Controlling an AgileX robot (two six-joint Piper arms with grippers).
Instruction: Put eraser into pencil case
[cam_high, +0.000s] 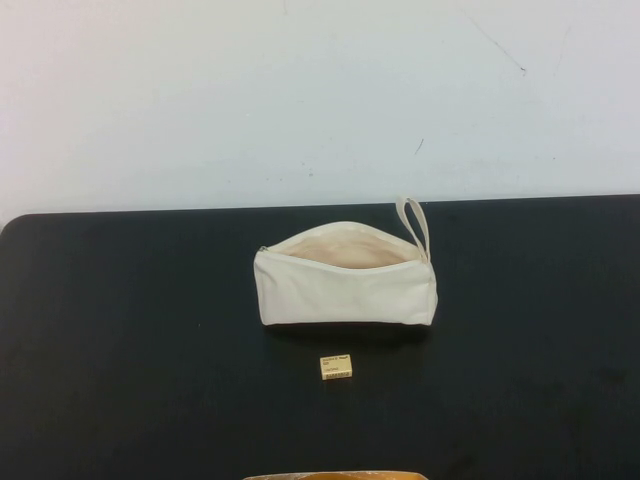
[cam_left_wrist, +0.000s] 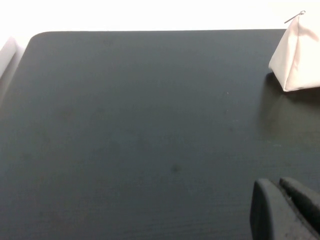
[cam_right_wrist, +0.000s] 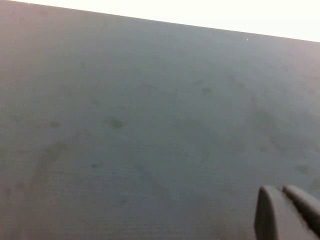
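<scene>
Because the eraser (cam_high: 336, 367) is so small and lies flat on the black table (cam_high: 120, 330), a pinch that comes down slightly off-centre could nudge it away or let it squirt out from between the fingers. The case (cam_high: 345, 283) brings its own risk: it is soft fabric, its mouth faces up and toward the far side, and the opening looks narrow, so a release over the near wall or the rim could drop the eraser back onto the table, and a gripper pressing on the cloth could tip or close the pouch. Its loop (cam_high: 413, 225) sticks out at the far right end and could snag a finger.

The eraser sits just near of the case, close to its middle, not touching it. Neither arm shows in the high view. The left gripper (cam_left_wrist: 286, 207) is over bare table to the left of the case, with the case's end showing at the frame edge; its fingers appear pressed together, holding nothing. The right gripper (cam_right_wrist: 285, 212) sees only bare table, fingers likewise together and empty, so the eraser lies out of both wrist views.
</scene>
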